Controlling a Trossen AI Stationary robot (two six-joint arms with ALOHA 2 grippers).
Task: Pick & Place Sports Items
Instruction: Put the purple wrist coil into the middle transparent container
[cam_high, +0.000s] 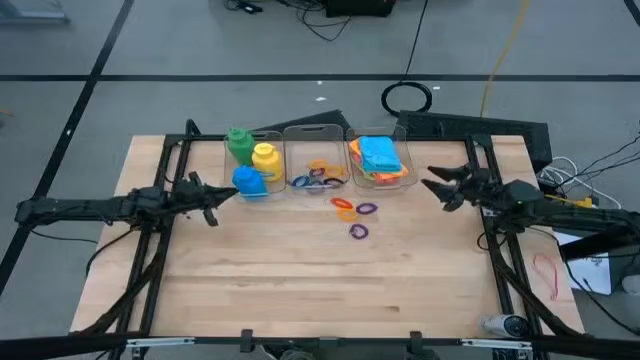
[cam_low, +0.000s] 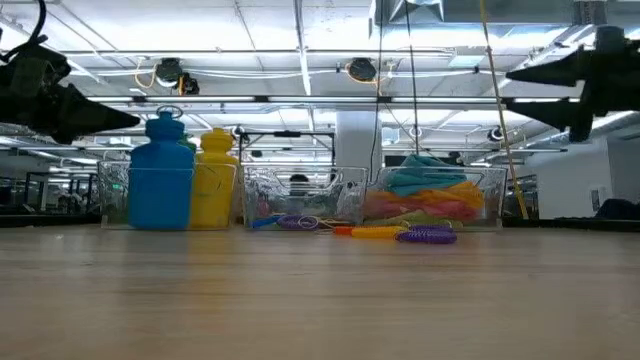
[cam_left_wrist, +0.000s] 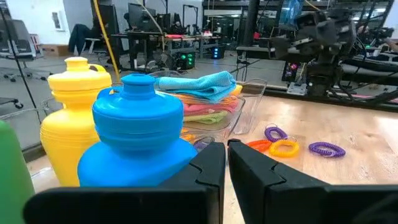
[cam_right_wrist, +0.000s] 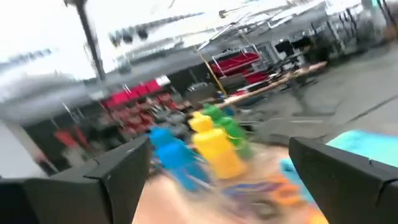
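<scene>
Three bottles, green (cam_high: 238, 143), yellow (cam_high: 265, 160) and blue (cam_high: 250, 182), stand upright in the left clear bin (cam_high: 272, 136). Small rings (cam_high: 318, 176) lie in the middle bin. Folded cloths (cam_high: 379, 156), blue on top of orange, fill the right bin. Two orange rings (cam_high: 343, 205) and two purple rings (cam_high: 366, 209) lie loose on the table before the bins. My left gripper (cam_high: 215, 195) hovers shut just left of the blue bottle (cam_left_wrist: 140, 134), clear of it. My right gripper (cam_high: 435, 185) hovers open to the right of the cloth bin, with nothing between its fingers (cam_right_wrist: 106, 174).
The three clear bins stand side by side at the table's far middle. The wooden table (cam_high: 300, 280) stretches bare toward the near edge. Black frame rails (cam_high: 160, 250) run along both sides. Cables and papers (cam_high: 590, 270) lie off the right edge.
</scene>
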